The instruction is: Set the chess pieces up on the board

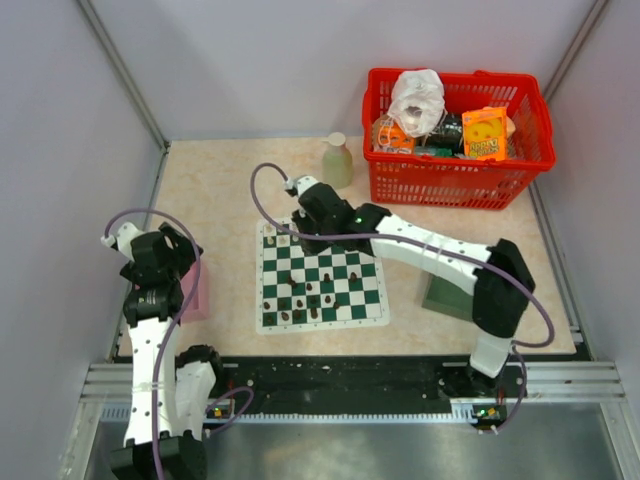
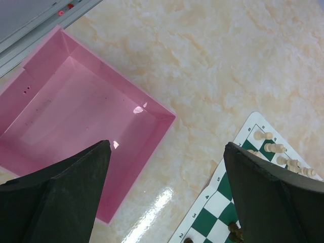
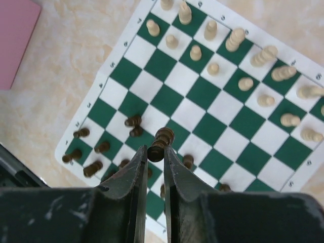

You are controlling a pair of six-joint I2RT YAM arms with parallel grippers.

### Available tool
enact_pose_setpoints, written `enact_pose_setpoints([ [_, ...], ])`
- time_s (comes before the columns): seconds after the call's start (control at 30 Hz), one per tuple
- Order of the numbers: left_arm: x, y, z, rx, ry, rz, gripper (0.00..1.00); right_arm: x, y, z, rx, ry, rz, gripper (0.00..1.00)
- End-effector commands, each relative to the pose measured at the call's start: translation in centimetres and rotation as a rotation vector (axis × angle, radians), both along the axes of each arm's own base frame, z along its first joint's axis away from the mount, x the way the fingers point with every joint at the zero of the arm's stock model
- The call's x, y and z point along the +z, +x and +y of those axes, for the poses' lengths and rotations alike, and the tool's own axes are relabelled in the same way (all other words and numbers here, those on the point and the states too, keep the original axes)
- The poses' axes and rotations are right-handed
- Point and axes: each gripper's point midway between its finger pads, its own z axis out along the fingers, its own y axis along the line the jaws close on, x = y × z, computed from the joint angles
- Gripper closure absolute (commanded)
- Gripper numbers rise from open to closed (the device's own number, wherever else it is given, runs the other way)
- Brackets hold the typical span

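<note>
Between the fingertips of the right gripper (image 3: 155, 149), low in the middle of the right wrist view, one dark piece (image 3: 162, 137) is grasped. The two jaws stand almost together, with only this piece in the narrow gap. Its foot hangs well above the board (image 3: 195, 93).

The board fills most of this frame and lies flat on the marble-pattern table (image 3: 66, 61). Cream pieces (image 3: 195, 52) stand in two rows toward the upper right of the frame. Other dark pieces (image 3: 134, 121) are scattered at the lower left, near one corner of the board and not in neat rows.

From the top camera, the right arm reaches from the lower right across the board, and its gripper is over the board's upper left part.

The left gripper (image 2: 167, 146) is released, its fingers (image 2: 76, 192) spread wide. It hangs over the table, with a pink tray (image 2: 76, 111) at the upper left of its wrist view and a corner of the board at the lower right.
</note>
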Motion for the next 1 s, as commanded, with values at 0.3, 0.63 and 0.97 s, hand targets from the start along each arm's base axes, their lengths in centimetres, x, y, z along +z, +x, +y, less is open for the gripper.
enact_pose_setpoints([
  [0.3, 1.1, 0.1, 0.4, 0.022, 0.01, -0.05, 0.01, -1.0, -10.2, -5.1, 0.03, 0.111, 0.155, 0.87],
  [0.63, 1.2, 0.2, 0.4, 0.022, 0.008, -0.053, 0.01, -5.7, -12.4, -4.7, 0.043, 0.052, 0.219, 0.87],
  [0.97, 1.2, 0.1, 0.6, 0.028, 0.018, -0.047, 0.01, -8.7, -11.9, -4.9, 0.032, -0.013, 0.224, 0.87],
])
